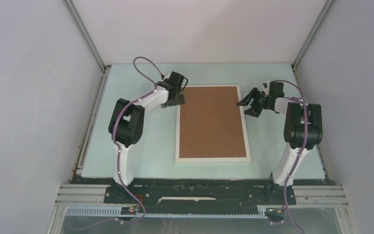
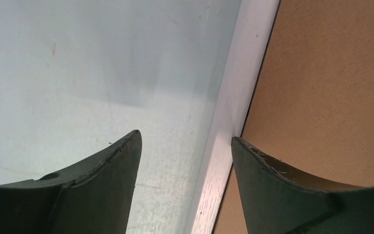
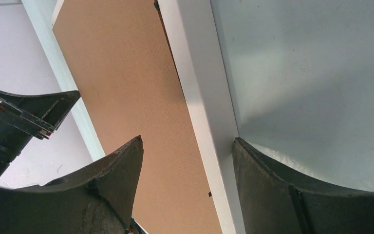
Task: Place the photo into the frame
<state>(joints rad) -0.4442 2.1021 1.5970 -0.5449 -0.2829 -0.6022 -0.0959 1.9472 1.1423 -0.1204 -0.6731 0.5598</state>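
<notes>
Lying flat mid-table, the frame point(image 1: 213, 159) has its long axis running from the arms' bases toward the far wall, with the brown backing board point(image 1: 212, 122) face up inside its white rim; the photo shows in no view, and whether it sits beneath the board I cannot tell. The left gripper point(image 1: 174, 100) hangs at the far-left corner and the right gripper point(image 1: 247, 103) just beside the far-right corner, so the frame lies between them and extends back toward the bases; neither arm is clearly nearer. Both have their jaws apart and hold nothing; each wrist view shows the fingers straddling a long white rail. Any next move, I judge, turns on these rails passing lengthwise between the parted fingers.
</notes>
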